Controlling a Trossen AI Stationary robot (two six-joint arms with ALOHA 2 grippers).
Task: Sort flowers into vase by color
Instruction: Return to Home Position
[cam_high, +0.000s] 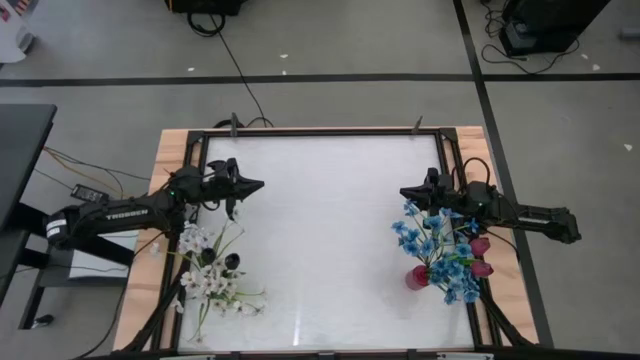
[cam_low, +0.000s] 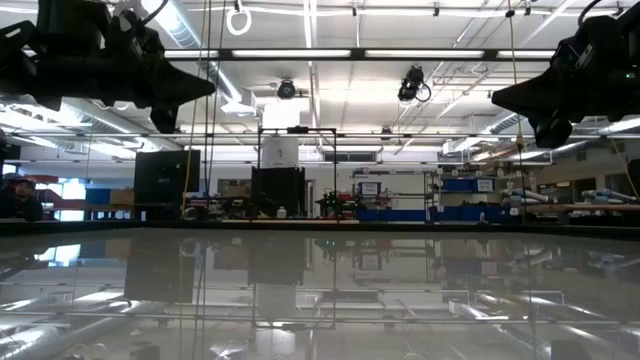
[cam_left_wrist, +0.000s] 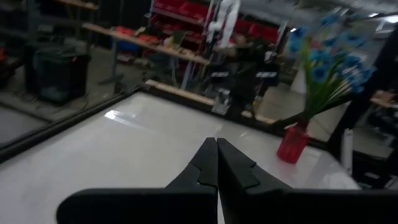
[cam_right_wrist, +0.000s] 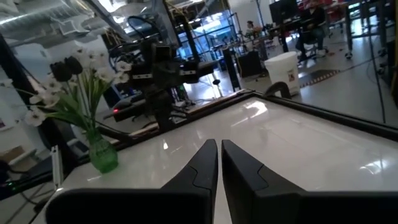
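Hands first: your left hand (cam_high: 258, 184) hangs over the white table (cam_high: 330, 260) at about 10 o'clock, reading the high view as a clock face with 12 at the far edge. Its fingers are pressed together and hold nothing; the left wrist view shows the two dark tips meeting. Your right hand (cam_high: 404, 192) mirrors it at about 2 o'clock, pointing back toward the left one. Its fingers are drawn in to a hairline gap and are also empty. Both hands are close to the flowers.

The white flowers (cam_high: 208, 272) stand at about 8 o'clock, near the left edge. Dark buds (cam_right_wrist: 67, 67) sit among them, and the stems go into a green vase (cam_right_wrist: 102, 155). The blue flowers (cam_high: 435, 245) stand at about 4 o'clock in a red vase (cam_high: 417, 277). Dark red tulips (cam_high: 481, 257) lean out on the side toward the right edge.

White lettering runs along your left arm (cam_high: 110, 215). It looks like TROSSEN, though it is too small to read with certainty. I can read no other label on the vases or the table.
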